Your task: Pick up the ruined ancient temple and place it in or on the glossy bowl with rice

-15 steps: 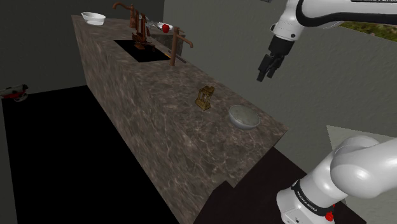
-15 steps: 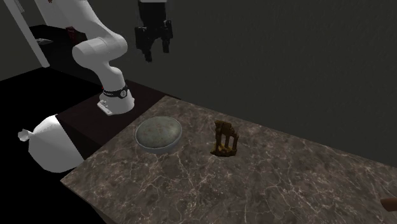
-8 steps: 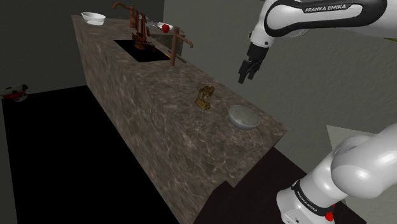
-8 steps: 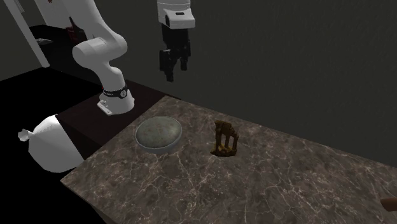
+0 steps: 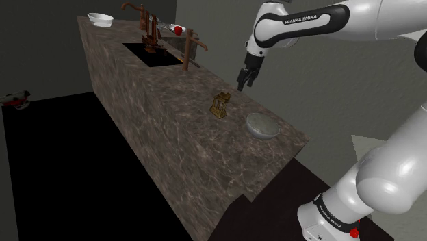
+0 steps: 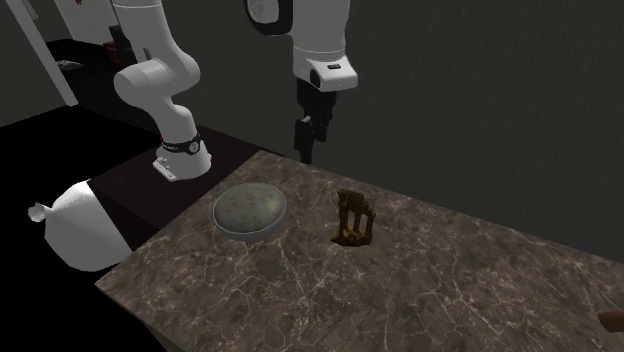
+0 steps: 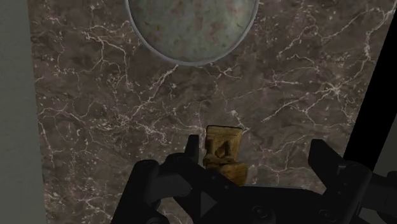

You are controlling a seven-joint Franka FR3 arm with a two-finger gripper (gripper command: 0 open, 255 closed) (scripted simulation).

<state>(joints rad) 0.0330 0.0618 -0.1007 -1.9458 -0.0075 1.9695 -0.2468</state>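
One end effector point(image 7: 256, 151) hung open above the bench point(image 5: 171, 144), fingers apart and clasping nothing | brown ruined temple point(image 7: 222, 150) stood upright on the bench below it, seen between its fingers, nearer one, untouched | mottled grey-green bowl point(image 7: 191, 28) sat beyond the temple, apart from it

White arm point(image 5: 383, 185), black "FRANKA EMIKA" lettering

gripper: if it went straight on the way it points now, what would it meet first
Likely the small brown temple, lying just ahead by one finger of the open gripper; depth is unclear, so it could instead land on the marble countertop beside it.
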